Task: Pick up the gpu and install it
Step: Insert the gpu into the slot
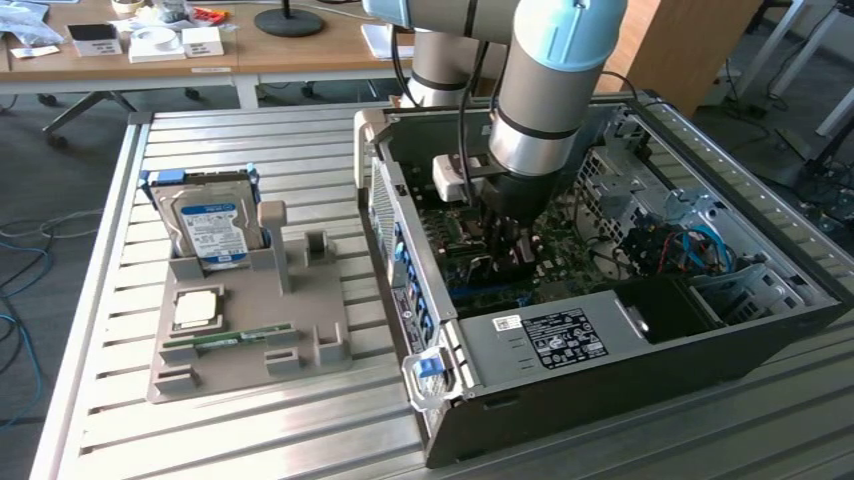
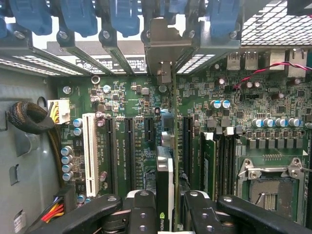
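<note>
My gripper is deep inside the open computer case and is shut on the gpu. The gpu shows edge-on in the wrist view, a narrow card with a small green logo between my two black fingers. Its silver end bracket reaches the row of rear slot openings with blue latches. The card is down in one of the black expansion slots of the green motherboard. In the exterior view the gripper reaches straight down over the motherboard.
A grey parts holder on the slatted table carries a hard drive, a RAM stick and a CPU. The power supply, a cable bundle and the CPU socket crowd the case.
</note>
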